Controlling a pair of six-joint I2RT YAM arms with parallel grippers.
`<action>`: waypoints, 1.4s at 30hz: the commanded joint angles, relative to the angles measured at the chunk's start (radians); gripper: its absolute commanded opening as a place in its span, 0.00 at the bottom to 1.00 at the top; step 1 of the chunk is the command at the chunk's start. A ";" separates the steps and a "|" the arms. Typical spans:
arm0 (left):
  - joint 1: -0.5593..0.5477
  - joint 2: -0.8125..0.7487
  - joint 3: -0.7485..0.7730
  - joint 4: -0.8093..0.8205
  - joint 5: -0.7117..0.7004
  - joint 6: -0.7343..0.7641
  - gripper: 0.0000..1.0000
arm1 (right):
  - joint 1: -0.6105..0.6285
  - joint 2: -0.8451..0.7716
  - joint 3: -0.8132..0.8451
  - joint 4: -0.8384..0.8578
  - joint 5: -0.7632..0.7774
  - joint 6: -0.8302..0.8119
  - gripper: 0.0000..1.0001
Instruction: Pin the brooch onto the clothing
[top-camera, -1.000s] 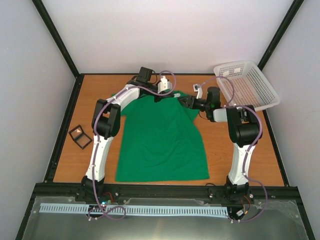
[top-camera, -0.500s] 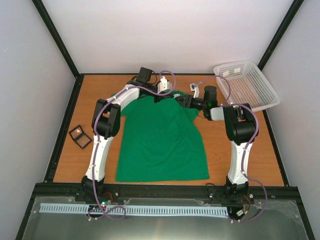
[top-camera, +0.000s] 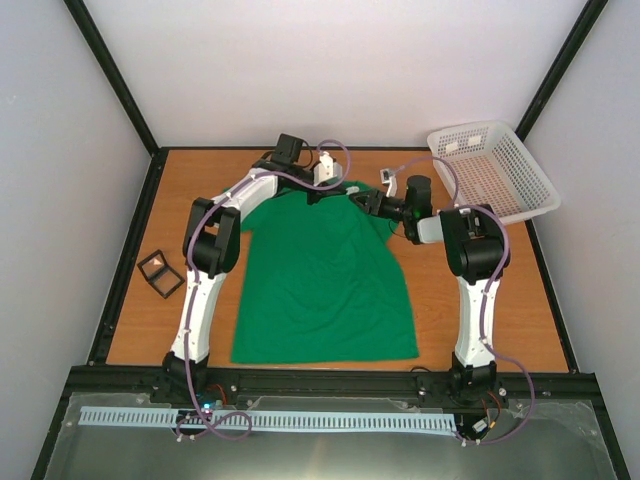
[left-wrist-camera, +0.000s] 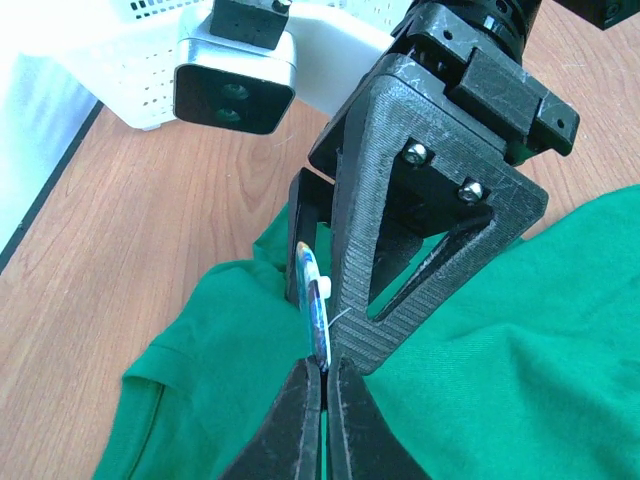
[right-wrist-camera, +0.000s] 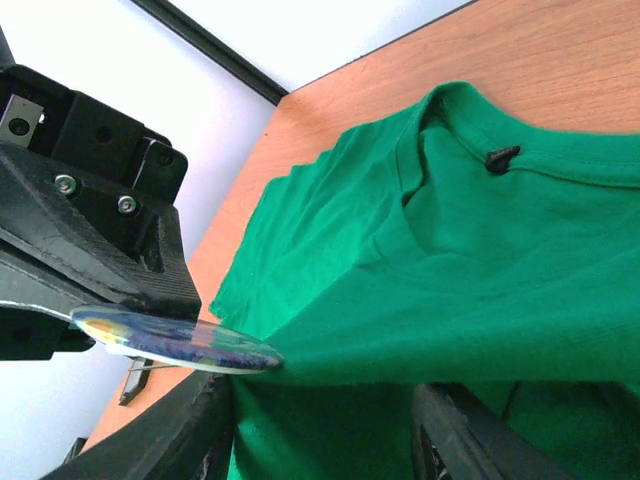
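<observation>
the left hand (left-wrist-camera: 322, 372) is closed on the brooch (left-wrist-camera: 312, 300), pinching the little badge by its lower rim so it stands edge-on, whitish back to one side, and a thin wire that looks like the pin shows beside it. the right hand (right-wrist-camera: 325, 400) is right up against it: its fingers stand part-way apart with green cloth filling the gap, and i cannot tell whether they clamp that cloth or only bracket it. in the right wrist view the badge's bluish face lies flat, with its edge touching a raised fold of the clothing (right-wrist-camera: 480, 250) at the shoulder next to the neck, not far from the dark label (right-wrist-camera: 500, 157) at the collar.

as i judge it, the task is about midway: the brooch is picked up and carried to the shirt, and the cloth is bunched up to meet it, but nothing shows the pin through the fabric yet. left to do: push the pin through the fold, fasten it, and let go with both hands so the badge hangs on the shirt by itself.

further out, the rest of the shirt lies spread flat on the table (top-camera: 140, 325). the white mesh basket (top-camera: 545, 205) sits at the far right corner, well apart from the shirt; there may be a small white thing near its far end, too small to tell. the small black square-framed case (top-camera: 160, 272) lies left of the shirt, and i cannot make out anything in it
</observation>
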 joint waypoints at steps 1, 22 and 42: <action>0.003 0.005 0.049 -0.028 0.052 0.007 0.01 | 0.005 0.023 0.019 0.144 0.008 0.098 0.48; -0.003 0.012 0.062 -0.101 0.065 0.063 0.01 | -0.003 0.075 0.027 0.306 0.067 0.375 0.49; -0.045 0.034 0.097 -0.255 -0.045 0.201 0.01 | -0.026 0.100 0.101 0.191 0.007 0.484 0.48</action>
